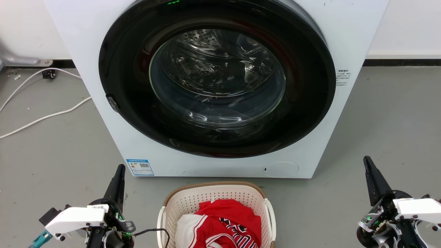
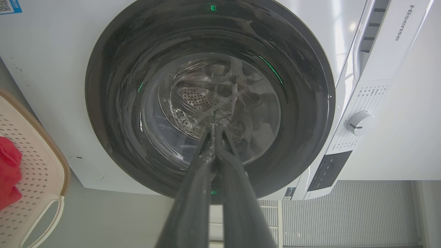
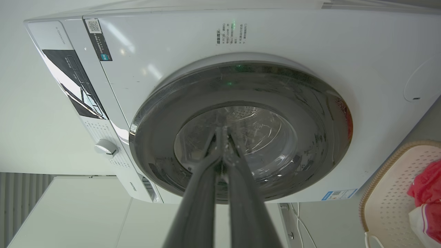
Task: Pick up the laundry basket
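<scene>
On the floor just before the washing machine [image 1: 86,41]: laundry basket [image 1: 213,197], not yet grasped, red clothes [image 1: 229,215] inside.
Left gripper [image 1: 120,171] and right gripper [image 1: 368,166] flanking the basket, both well apart from it, each closed tight at the tips and holding nothing (likewise in the wrist views). For a sound lift, by judgement: open both first, lower to the two white side handles [image 1: 273,217], close on each at matching height, raise evenly, keeping the load level. Legible writing: "Hisense" [image 2: 403,22] on the machine's white front; blue label [image 1: 139,167] with a QR code at the lower left front, print too small to read, as with the sticker [image 1: 342,76] beside the door [image 1: 113,69].
</scene>
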### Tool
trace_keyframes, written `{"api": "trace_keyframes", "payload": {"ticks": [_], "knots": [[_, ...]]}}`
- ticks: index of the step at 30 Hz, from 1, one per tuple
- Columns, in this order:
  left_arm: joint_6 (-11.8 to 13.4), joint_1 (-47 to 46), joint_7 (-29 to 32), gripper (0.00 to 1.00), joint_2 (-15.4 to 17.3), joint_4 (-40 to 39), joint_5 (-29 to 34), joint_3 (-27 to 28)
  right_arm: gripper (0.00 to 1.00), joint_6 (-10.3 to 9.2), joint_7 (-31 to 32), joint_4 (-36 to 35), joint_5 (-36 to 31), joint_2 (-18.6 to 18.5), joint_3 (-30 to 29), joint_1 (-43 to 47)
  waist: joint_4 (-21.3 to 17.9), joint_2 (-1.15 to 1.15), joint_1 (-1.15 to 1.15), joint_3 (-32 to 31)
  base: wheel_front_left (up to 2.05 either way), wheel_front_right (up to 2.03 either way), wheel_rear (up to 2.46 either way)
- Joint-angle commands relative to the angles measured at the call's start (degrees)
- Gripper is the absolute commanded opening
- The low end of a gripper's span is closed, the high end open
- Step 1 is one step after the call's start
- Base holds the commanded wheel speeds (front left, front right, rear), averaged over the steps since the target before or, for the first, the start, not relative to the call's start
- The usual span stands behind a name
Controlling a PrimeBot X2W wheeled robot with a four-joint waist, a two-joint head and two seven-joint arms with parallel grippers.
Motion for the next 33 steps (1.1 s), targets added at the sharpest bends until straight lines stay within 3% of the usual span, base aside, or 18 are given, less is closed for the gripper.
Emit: {"api": "trace_keyframes", "payload": {"ticks": [1, 4, 5, 6, 7, 14, 33], "knots": [[-0.24, -0.45, 0.1, 0.0, -0.06, -0.23, 0.01, 0.14, 0.0, -0.02, 0.05, -0.2, 0.23, 0.01, -0.02, -0.62, 0.0, 0.0, 0.0, 0.0, 0.0, 0.0, 0.0], [-0.24, -0.45, 0.1, 0.0, -0.06, -0.23, 0.01, 0.14, 0.0, -0.02, 0.05, -0.2, 0.23, 0.01, -0.02, -0.62, 0.0, 0.0, 0.0, 0.0, 0.0, 0.0, 0.0], [0.0, -0.01, -0.03, 1.0, 0.0, -0.02, 0.0, -0.01, 1.0, 0.0, -0.04, 0.01, -0.01, 0.0, 0.0, 0.01, 0.0, 0.0, 0.0, 0.0, 0.0, 0.0, 0.0], [0.03, 0.21, -0.07, 0.0, -0.03, 0.36, 0.0, -0.09, 0.0, 0.0, -0.06, 0.42, -0.03, 0.03, 0.05, 0.25, 0.0, 0.0, 0.0, 0.0, 0.0, 0.0, 0.0], [0.08, 0.59, -0.09, 1.0, -0.09, 0.85, 0.01, -0.17, 1.0, -0.01, -0.08, 0.91, -0.04, 0.05, 0.07, 0.65, 0.0, 0.0, 0.0, 0.01, 0.0, 0.0, 0.0], [0.06, 0.54, -2.19, 1.0, -0.08, 0.09, 3.12, -0.19, 1.0, -0.01, -2.18, 0.5, -4.21, 0.04, -0.53, 0.96, -0.03, 0.0, 0.0, 0.05, 0.0, 0.0, 0.0], [0.94, 0.85, -6.85, 1.0, -0.05, -3.69, 25.12, -1.3, 1.0, -0.01, -6.84, -5.18, -28.08, 0.02, 0.24, 3.09, -0.05, 0.0, 0.0, 0.18, 0.0, 0.0, 0.0]]}}
